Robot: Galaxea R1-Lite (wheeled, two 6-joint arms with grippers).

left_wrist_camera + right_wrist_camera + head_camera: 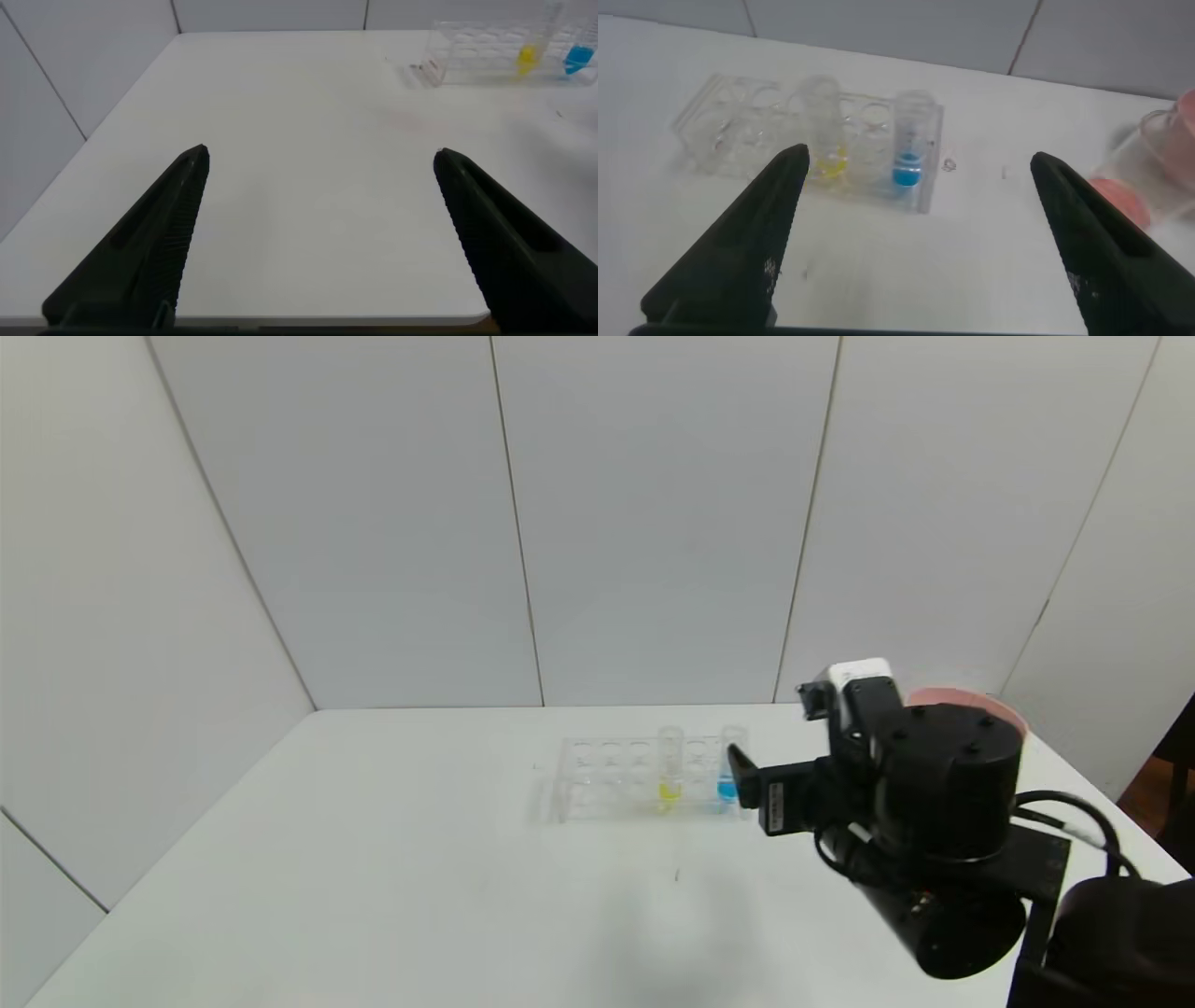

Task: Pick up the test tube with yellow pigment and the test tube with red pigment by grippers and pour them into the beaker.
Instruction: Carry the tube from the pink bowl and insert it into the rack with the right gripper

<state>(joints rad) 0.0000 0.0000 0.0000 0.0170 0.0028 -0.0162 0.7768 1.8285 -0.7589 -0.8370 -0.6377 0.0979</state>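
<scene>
We see the right claw (747,789) raised above the white worktop (373,859), just to the right of a clear rack (607,779) that stands toward the far edge. Its fingers (738,252) are spread wide apart and hold nothing; in the right wrist view the rack shows between them, farther off.

The yellow tube (669,767) stands upright in the rack, with a little yellow liquid at its base. A blue tube (729,765) stands upright in the same rack, nearer the right claw, with empty holes between the two. In the right wrist view we find the yellow tube (822,126) and the blue tube (910,140) in the rack's near row.

We cannot make out a red tube in any view. At the far right of the worktop, behind the right arm, a pink bowl (971,702) shows in part. In the right wrist view something clear stands just in front of the bowl (1181,140); we cannot tell what it is.

The left claw (318,243) hangs short of the worktop's near edge, facing a bare stretch of it, well apart from the rack, its fingers also wide apart and empty.
</scene>
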